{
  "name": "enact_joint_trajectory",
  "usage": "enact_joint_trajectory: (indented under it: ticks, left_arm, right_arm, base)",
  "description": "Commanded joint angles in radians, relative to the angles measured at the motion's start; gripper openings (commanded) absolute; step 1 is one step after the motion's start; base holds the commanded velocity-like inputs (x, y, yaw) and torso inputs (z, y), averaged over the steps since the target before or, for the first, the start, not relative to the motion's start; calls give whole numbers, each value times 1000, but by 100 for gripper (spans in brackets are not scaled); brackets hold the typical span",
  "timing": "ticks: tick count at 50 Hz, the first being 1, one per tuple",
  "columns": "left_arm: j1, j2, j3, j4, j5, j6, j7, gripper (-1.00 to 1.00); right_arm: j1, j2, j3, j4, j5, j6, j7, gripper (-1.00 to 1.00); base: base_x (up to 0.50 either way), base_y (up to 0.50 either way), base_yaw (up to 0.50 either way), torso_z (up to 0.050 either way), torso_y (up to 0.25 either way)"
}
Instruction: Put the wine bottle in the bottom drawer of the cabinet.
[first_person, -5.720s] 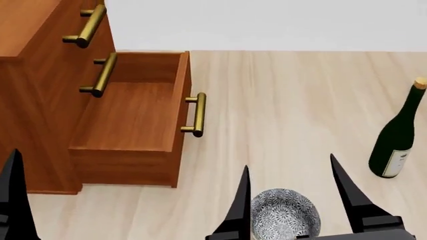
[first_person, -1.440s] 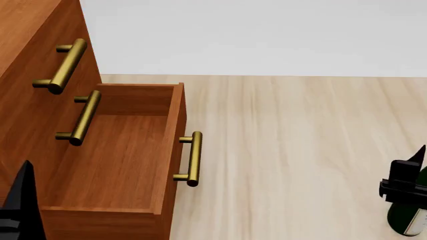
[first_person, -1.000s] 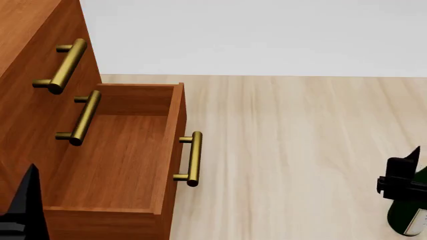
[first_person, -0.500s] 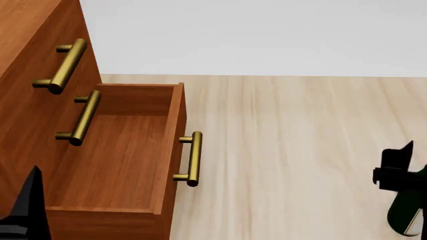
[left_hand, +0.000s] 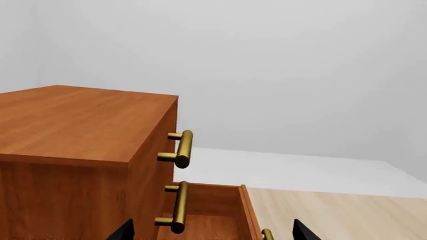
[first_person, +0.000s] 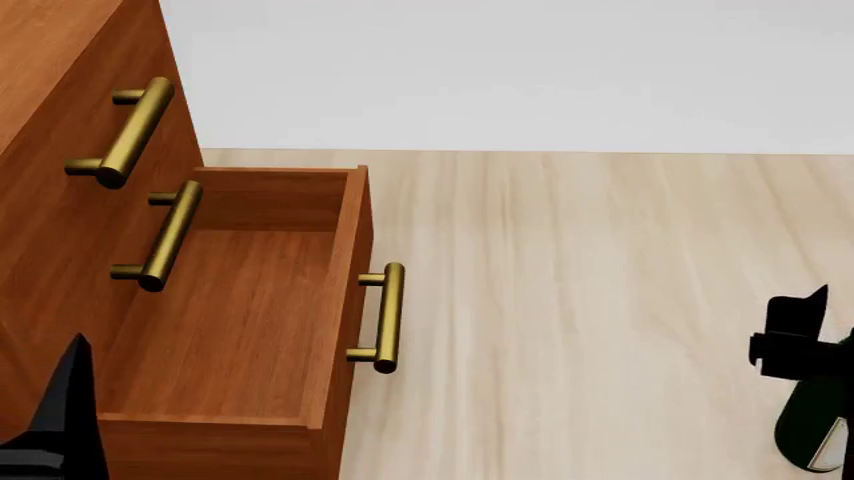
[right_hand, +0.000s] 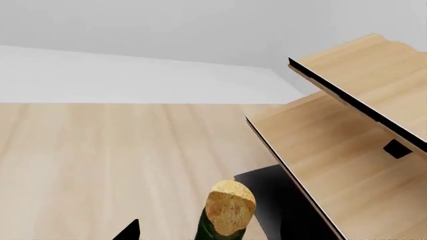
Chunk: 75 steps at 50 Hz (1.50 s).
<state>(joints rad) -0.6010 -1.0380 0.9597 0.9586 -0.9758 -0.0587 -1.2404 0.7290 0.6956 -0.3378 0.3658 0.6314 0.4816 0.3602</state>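
Note:
The wine bottle's dark green body shows at the head view's lower right edge, tilted. Its tan cork top and neck show in the right wrist view. My right gripper sits over the bottle's upper part, its fingers either side of it, shut on it. The reddish-brown cabinet is at the left. Its bottom drawer is pulled out and empty, its brass handle facing the floor space. My left gripper is open and empty near the drawer; one fingertip shows.
Two upper drawers with brass handles are shut above the open one. A pale wood rack on a black base stands right beside the bottle. Light wood floor stretches between drawer and bottle. A white wall is behind.
My right gripper has risen slightly and shifted left, and the bottle under it has not moved. My left fingertip has drifted right. The drawer has not moved.

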Motion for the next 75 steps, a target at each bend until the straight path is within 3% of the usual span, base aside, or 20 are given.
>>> enact_joint_trajectory:
  ticks: [1,16,17,30,43,75]
  left_arm:
    - [3,0,0,-8,1,5,2,100]
    - [6,-8,-5,-10,1,11,-1,100]
    - [7,-8,-4,-12,1,12,-1,100]
    - [8,0,0,-16,6,6,3,100]
    - [7,4,3,-16,7,0,1,100]
    - [-1,6,3,-11,-7,-12,-8,100]
  right_arm:
    - [21,-5,-4,29,-7,1,-8,100]
    - [66,-25,-16,97,-34,-35,-38,100]
    - [69,-27,-15,103,-34,-40,-40,-100]
    - [55,-15,9,62,-5,-35,-40,-100]
    - [41,58,25,-167,42,65,15,-100]
    - [330,48,-58,-404,78,296,3,-100]
  base:
    - [0,0,0,0,0]
    - [0,0,0,0,0]
    - [0,0,0,0,0]
    - [0,0,0,0,0]
    - [0,0,0,0,1]
    - [0,0,0,0,1]
